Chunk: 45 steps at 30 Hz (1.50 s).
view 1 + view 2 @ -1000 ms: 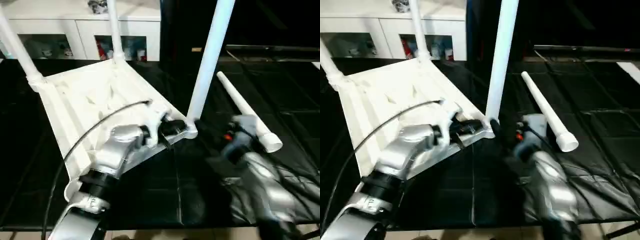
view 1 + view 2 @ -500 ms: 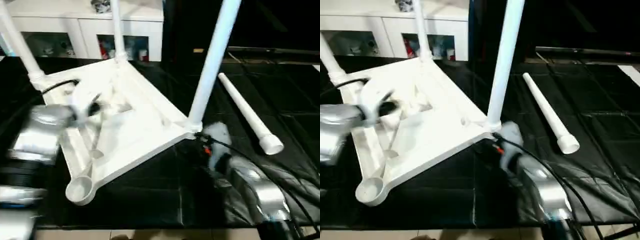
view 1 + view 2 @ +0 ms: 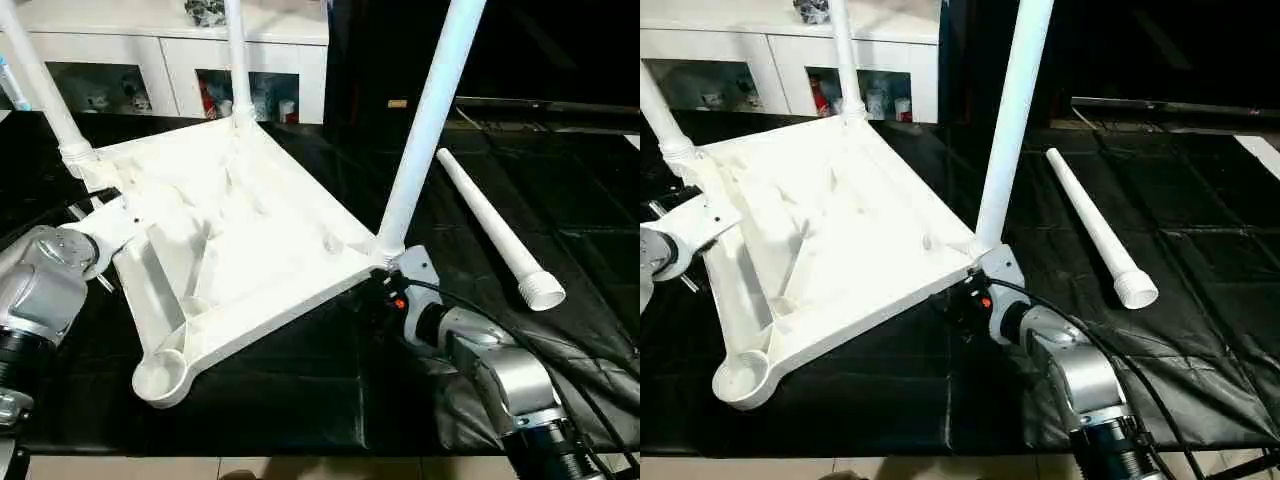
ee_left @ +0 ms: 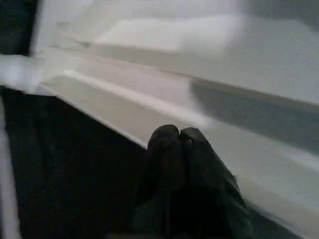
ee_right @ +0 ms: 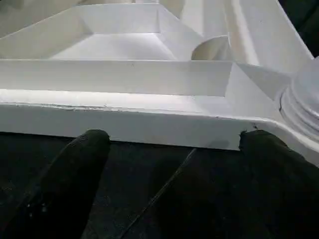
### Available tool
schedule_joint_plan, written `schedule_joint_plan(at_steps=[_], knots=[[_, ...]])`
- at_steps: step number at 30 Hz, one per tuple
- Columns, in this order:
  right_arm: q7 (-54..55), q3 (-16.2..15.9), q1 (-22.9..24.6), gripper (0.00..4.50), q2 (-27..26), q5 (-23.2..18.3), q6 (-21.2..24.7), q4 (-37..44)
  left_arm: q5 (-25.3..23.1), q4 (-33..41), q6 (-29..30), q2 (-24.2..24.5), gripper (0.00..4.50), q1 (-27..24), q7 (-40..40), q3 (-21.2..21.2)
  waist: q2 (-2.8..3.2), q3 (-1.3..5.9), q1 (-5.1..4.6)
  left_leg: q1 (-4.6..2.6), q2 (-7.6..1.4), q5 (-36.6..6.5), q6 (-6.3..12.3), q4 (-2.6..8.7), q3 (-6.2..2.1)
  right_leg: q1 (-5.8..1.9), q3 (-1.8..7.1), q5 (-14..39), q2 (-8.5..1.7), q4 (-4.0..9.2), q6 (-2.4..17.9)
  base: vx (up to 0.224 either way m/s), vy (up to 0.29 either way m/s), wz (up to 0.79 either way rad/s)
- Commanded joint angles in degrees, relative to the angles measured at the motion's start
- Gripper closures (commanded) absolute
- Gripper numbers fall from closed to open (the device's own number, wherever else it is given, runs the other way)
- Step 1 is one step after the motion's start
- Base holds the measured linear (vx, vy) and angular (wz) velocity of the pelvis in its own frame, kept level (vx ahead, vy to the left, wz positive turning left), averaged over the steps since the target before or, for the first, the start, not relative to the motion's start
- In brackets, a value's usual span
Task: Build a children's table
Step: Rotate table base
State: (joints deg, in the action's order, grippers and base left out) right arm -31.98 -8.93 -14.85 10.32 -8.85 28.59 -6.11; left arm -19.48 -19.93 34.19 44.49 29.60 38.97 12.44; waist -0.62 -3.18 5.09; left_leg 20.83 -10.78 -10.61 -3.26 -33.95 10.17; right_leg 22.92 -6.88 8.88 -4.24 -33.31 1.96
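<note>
Children's table [image 3: 250, 230] upside down on black worktop [image 3: 330, 390].
Left gripper [image 4: 180, 134] pinched shut at its rim; right gripper [image 5: 174, 144] spread wide, empty.

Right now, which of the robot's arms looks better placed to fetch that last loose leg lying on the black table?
Probably the right. The loose leg lies on that side, and the right end effector stands open beside the table top. The left end effector is shut, across the top.

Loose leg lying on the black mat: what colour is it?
White, like the table top; the loose leg shows best in the right eye view.
</note>
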Motion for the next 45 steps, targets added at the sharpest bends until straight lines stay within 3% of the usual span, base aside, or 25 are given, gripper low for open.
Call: schedule_joint_plan(at_steps=[1,4,5,9,10,12,14,16,17,19,25,27,28,29,31,32,34,36,37,38,42,45], knots=[[1.2,0.3,-1.0,0.00,0.1,1.1,0.2,-2.1,2.2,2.0,1.0,-0.7,4.39,-1.0,3.9,0.9,0.95,3.76,0.00,-1.11,-2.91,-13.2,-1.18,4.50,-1.48,-2.64,4.08,17.8,-5.34,3.78,7.3,0.000,0.000,0.00],[2.3,0.2,-2.3,0.00,-0.2,2.0,-0.8,-4.7,3.9,4.7,1.7,-0.5,4.39,-2.3,8.3,2.5,1.18,3.81,0.02,-1.30,-2.99,-13.4,-1.68,4.46,-1.42,-2.44,4.15,15.7,-5.21,3.56,8.7,0.000,0.000,0.00],[2.8,0.1,-3.0,0.00,-0.4,2.1,-1.2,-6.0,4.2,5.8,1.4,0.3,4.39,-3.0,10.4,3.8,1.11,3.82,-0.08,-1.07,-2.99,-13.4,-1.69,4.56,-1.48,-2.74,4.11,15.3,-5.23,3.41,9.0,0.000,0.000,0.00],[3.6,-0.3,-5.5,0.00,-0.9,3.2,-2.6,-10.2,5.3,9.0,1.6,2.1,4.39,-4.8,16.2,6.4,1.16,3.56,-0.31,-1.25,-2.84,-15.1,-2.00,4.54,-1.40,-2.59,4.21,17.5,-5.23,3.65,9.0,0.000,0.000,0.00],[3.8,-0.3,-6.4,0.00,-1.2,3.4,-3.1,-11.6,6.3,10.3,2.0,2.4,4.39,-5.3,18.0,6.7,1.33,3.48,-0.29,-1.27,-2.77,-15.6,-2.00,4.53,-1.43,-2.65,4.18,18.7,-5.23,3.79,8.5,0.000,0.000,0.00],[4.0,-0.6,-9.0,0.00,-2.0,4.0,-5.5,-15.8,9.7,14.3,2.5,2.7,4.39,-6.7,22.9,7.2,1.09,3.31,-0.54,-1.16,-2.81,-16.6,-2.13,4.72,-1.57,-2.73,4.07,21.0,-5.31,3.97,8.5,0.000,0.000,0.00],[4.3,-0.4,-12.0,0.00,-2.9,4.3,-7.6,-20.2,13.9,19.3,3.0,2.5,4.39,-7.9,28.2,8.4,0.89,3.21,-0.58,-1.62,-2.94,-17.9,-2.55,4.65,-1.57,-2.44,4.12,23.7,-5.47,4.28,8.7,0.000,0.000,0.00],[4.5,-0.3,-13.2,0.00,-3.2,4.5,-8.3,-21.9,15.8,21.0,4.1,1.8,4.39,-8.1,29.5,8.6,1.19,3.11,-0.49,-2.05,-2.84,-18.9,-2.77,4.54,-1.43,-1.97,4.15,24.0,-5.19,4.28,8.7,0.000,0.000,0.00],[4.8,-0.2,-14.4,0.00,-3.4,4.7,-9.0,-23.4,17.5,22.5,5.0,0.6,4.39,-8.1,30.5,8.7,1.17,3.16,-0.52,-1.92,-2.80,-19.0,-2.80,4.55,-1.40,-2.17,4.14,23.9,-5.22,4.21,8.5,0.000,0.000,0.00],[4.9,0.0,-15.4,0.00,-3.5,4.8,-9.7,-24.7,18.1,23.2,5.3,0.1,4.39,-8.0,31.0,8.9,0.69,3.30,-0.64,-1.53,-2.83,-17.7,-2.67,4.68,-1.51,-2.61,4.11,23.0,-5.15,3.99,8.1,0.000,0.000,0.00],[5.7,1.1,-17.8,0.00,-3.7,5.2,-12.5,-29.0,19.0,23.5,5.6,-6.6,4.39,-4.9,29.8,10.5,0.74,3.69,-1.17,-0.97,-2.59,-13.2,-1.84,4.26,-1.27,-3.09,4.23,18.8,-5.14,3.40,9.1,0.000,0.000,0.00],[6.0,1.4,-18.1,0.00,-3.8,5.4,-13.3,-30.1,20.1,23.1,6.0,-9.8,4.39,-3.4,29.2,11.0,0.45,3.82,-1.47,-0.67,-2.41,-11.4,-1.16,4.05,-1.12,-3.29,4.25,16.4,-5.02,3.14,9.9,0.000,0.000,0.00],[6.0,1.5,-18.2,0.00,-3.7,5.5,-13.6,-30.5,20.4,22.9,6.2,-10.5,4.39,-3.0,29.0,11.2,1.11,3.80,-1.42,-0.73,-2.35,-11.3,-1.03,3.92,-1.13,-3.22,4.25,16.2,-5.00,3.03,10.1,0.000,0.000,0.00],[6.1,1.6,-18.1,0.00,-3.7,5.5,-13.8,-30.6,20.3,22.2,5.9,-11.5,4.39,-2.5,28.5,11.5,0.82,3.79,-1.63,-0.60,-2.32,-11.5,-0.90,3.94,-1.05,-3.31,4.22,16.3,-4.90,3.24,10.0,0.000,0.000,0.00],[6.4,1.9,-17.8,0.00,-3.6,5.5,-13.8,-30.5,19.6,20.7,5.1,-13.5,4.39,-1.6,27.3,12.3,0.84,3.87,-1.84,-0.54,-2.29,-11.1,-0.57,3.86,-1.08,-3.41,4.13,15.7,-4.77,3.20,10.0,0.000,0.000,0.00],[7.0,2.2,-17.5,0.00,-3.4,5.5,-13.9,-30.3,18.7,18.7,4.1,-16.0,4.39,-0.4,25.6,12.7,1.35,3.88,-1.88,-0.63,-2.17,-11.3,-0.39,3.72,-1.06,-3.39,4.06,16.2,-4.67,3.24,9.9,0.000,0.000,0.00],[7.4,2.7,-17.3,0.00,-3.3,5.5,-14.1,-30.4,17.8,16.7,2.9,-18.3,4.39,0.5,23.9,12.8,0.99,3.95,-2.02,-0.53,-2.18,-11.5,-0.22,3.71,-1.07,-3.53,3.94,16.4,-4.57,3.43,9.7,0.000,0.000,0.00],[7.6,3.2,-17.2,0.00,-3.2,5.6,-14.4,-30.6,17.2,14.9,1.8,-20.3,4.39,1.2,21.9,12.3,0.89,3.94,-1.98,-0.55,-2.24,-11.8,-0.03,3.70,-1.11,-3.54,3.86,17.2,-4.64,3.55,9.4,0.000,0.000,0.00],[7.8,3.6,-17.1,0.00,-3.1,5.7,-14.6,-30.6,16.9,13.5,1.1,-21.8,4.39,1.8,20.2,11.9,1.22,3.93,-2.05,-0.58,-2.18,-12.1,-0.03,3.65,-1.09,-3.48,3.83,17.4,-4.57,3.57,9.4,0.000,0.000,0.00],[8.4,4.2,-17.1,0.00,-2.8,6.0,-15.0,-30.6,16.5,11.2,-0.2,-23.7,4.39,2.6,17.2,11.3,1.03,3.93,-2.12,-0.70,-2.15,-12.5,0.06,3.58,-1.02,-3.41,3.80,17.9,-4.50,3.79,9.1,0.000,0.000,0.00],[10.0,5.3,-17.7,0.00,-0.8,6.6,-15.1,-29.1,16.4,9.3,-1.9,-25.0,4.39,3.6,14.6,10.5,0.93,3.98,-1.82,-0.57,-2.15,-12.2,0.52,3.53,-1.08,-3.49,3.62,19.3,-4.57,3.97,8.4,0.000,0.000,0.00],[11.0,7.6,-19.8,0.00,1.5,6.2,-14.0,-28.0,18.3,12.0,0.8,-24.1,4.39,3.6,16.5,8.6,0.99,3.97,-1.73,-0.72,-2.31,-11.8,0.71,3.51,-1.06,-3.39,3.62,18.7,-4.64,3.82,8.9,0.000,0.000,0.00]])
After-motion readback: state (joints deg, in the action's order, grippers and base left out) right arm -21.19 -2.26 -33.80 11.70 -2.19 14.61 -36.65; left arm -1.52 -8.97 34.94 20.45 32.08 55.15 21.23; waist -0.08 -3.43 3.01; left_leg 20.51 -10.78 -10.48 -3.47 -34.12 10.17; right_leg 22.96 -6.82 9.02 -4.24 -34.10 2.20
